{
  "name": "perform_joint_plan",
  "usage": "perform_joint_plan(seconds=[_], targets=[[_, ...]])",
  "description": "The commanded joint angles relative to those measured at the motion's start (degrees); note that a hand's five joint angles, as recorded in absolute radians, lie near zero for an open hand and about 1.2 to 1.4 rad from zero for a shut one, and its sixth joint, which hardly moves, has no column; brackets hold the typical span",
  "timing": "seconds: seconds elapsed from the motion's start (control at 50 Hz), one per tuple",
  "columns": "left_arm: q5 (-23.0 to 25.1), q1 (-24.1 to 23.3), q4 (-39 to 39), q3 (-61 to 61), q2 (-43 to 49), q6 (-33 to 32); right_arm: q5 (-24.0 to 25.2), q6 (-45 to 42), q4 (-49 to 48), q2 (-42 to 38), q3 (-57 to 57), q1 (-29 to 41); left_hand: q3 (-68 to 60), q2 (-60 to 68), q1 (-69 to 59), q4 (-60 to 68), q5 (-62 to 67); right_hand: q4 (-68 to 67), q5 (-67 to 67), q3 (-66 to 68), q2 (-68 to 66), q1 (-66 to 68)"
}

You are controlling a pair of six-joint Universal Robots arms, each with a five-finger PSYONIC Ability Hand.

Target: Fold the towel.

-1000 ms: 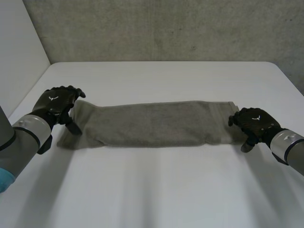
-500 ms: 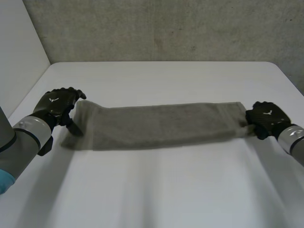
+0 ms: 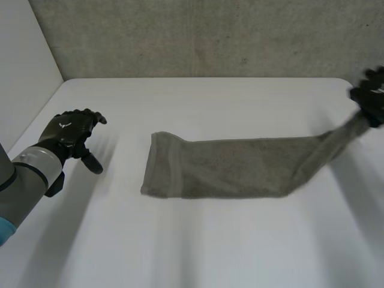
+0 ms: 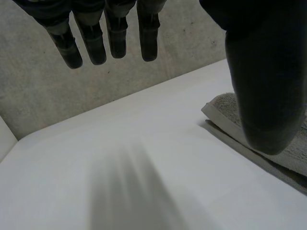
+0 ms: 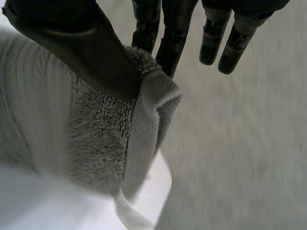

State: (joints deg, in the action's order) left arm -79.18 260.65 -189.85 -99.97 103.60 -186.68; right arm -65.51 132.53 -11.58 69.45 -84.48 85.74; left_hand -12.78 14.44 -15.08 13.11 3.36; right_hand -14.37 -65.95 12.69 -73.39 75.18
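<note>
Nearest me is bare table (image 3: 198, 240). Over its left side is the left hand (image 3: 67, 133), fingers (image 4: 110, 33) open but curled forward, grasping nothing and well apart from the towel (image 3: 234, 170); whether the hand touches the table I can't tell. The towel lies as a long narrow band across the middle, its free end flat toward the left hand (in the left wrist view that hand's own thumb hides part of it). Its other end rises off the table to the right hand (image 3: 371, 96), partly cut off at the edge, which pinches the hem between thumb and fingers. Behind is a concrete wall (image 3: 198, 36).
</note>
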Motion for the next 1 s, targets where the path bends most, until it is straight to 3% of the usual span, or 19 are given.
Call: perform_joint_plan(seconds=[0.02,0.12,0.28,0.38,0.42,0.44,0.46,0.48,0.5,0.52,0.62,0.68,0.82,1.0], targets=[[-0.01,-0.06,0.0,0.03,0.02,0.0,-4.54,-0.17,-0.64,-0.63,3.8,18.76,2.78,-2.04,2.68,-3.11,-0.96,4.37,-4.05,-2.69,-6.61,4.82],[-0.1,-0.15,0.0,-0.05,-0.06,0.09,-6.48,-0.26,-2.66,-8.52,8.44,35.6,2.78,-2.04,2.68,-3.11,-0.96,4.37,-4.05,-2.69,-6.61,4.82],[-0.1,-0.23,0.0,-0.49,-0.06,0.09,-6.65,-1.04,-4.76,-19.78,13.45,47.84,2.78,-2.04,2.68,-3.11,-0.96,4.37,-4.05,-2.69,-6.61,4.82],[-0.1,-0.32,-0.08,-0.32,-0.06,0.09,-6.74,-1.48,-5.65,-25.4,16.79,50.13,2.78,-2.21,2.85,-3.11,-1.13,4.37,-4.05,-2.69,-6.61,4.82],[-0.19,-0.41,-0.08,0.12,-0.06,0.09,-6.92,-1.57,-5.47,-26.81,17.5,50.23,2.78,-2.21,2.85,-3.11,-1.13,4.37,-4.05,-2.69,-6.61,4.82],[-0.19,-0.41,-0.08,0.12,-0.06,0.09,-7.44,-1.57,-5.12,-27.78,17.85,50.23,2.78,-2.21,2.85,-3.11,-1.13,4.37,4.71,-2.69,2.16,-3.95],[-0.19,-0.41,-0.17,0.38,-0.06,0.17,-7.44,-1.57,-5.12,-27.79,17.86,50.23,2.78,-2.37,3.01,-3.11,-1.29,4.37,4.8,-2.69,2.25,-4.04],[-0.19,-0.41,-0.17,0.56,0.02,0.26,-8.23,-1.75,-5.21,-27.97,17.51,50.31,2.78,-2.37,3.01,-3.11,-1.3,4.37,49.6,-2.69,47.04,-48.83],[-0.19,-0.41,-0.17,0.56,0.02,0.26,-8.24,-1.75,-5.21,-27.97,17.51,50.31,2.78,-2.37,3.01,-3.11,-1.3,4.37,50.05,-2.69,47.49,-49.28],[-0.19,-0.5,-0.17,1.08,0.02,0.35,-9.19,-1.75,-5.38,-27.62,16.98,50.31,2.78,-2.37,3.01,-3.11,-1.3,4.37,65.95,-2.69,63.39,-65.18],[-0.1,-1.11,-0.17,2.84,-0.06,1.49,-11.66,0.27,-5.38,-21.2,12.94,49.17,2.78,-2.71,3.35,-3.11,-1.63,4.37,65.95,-2.69,63.39,-65.18],[-0.1,-2.6,-0.17,4.77,0.02,3.77,-11.66,5.72,-5.38,-14.96,8.1,46.36,2.78,-2.54,3.18,-3.11,-1.47,4.37,65.95,-2.69,63.39,-65.18],[-0.01,-6.21,-0.35,9.35,0.64,9.4,-10.26,27.57,-4.68,2.33,-3.57,36.71,2.78,-2.04,2.68,-3.11,-0.96,4.37,65.95,-2.69,63.39,-65.18],[-0.1,-15.95,-2.46,15.67,7.21,11.6,-7.36,30.33,1.21,7.1,-12.46,26.32,2.78,-1.7,2.34,-3.11,-0.62,4.37,65.95,-2.69,63.39,-65.18]])
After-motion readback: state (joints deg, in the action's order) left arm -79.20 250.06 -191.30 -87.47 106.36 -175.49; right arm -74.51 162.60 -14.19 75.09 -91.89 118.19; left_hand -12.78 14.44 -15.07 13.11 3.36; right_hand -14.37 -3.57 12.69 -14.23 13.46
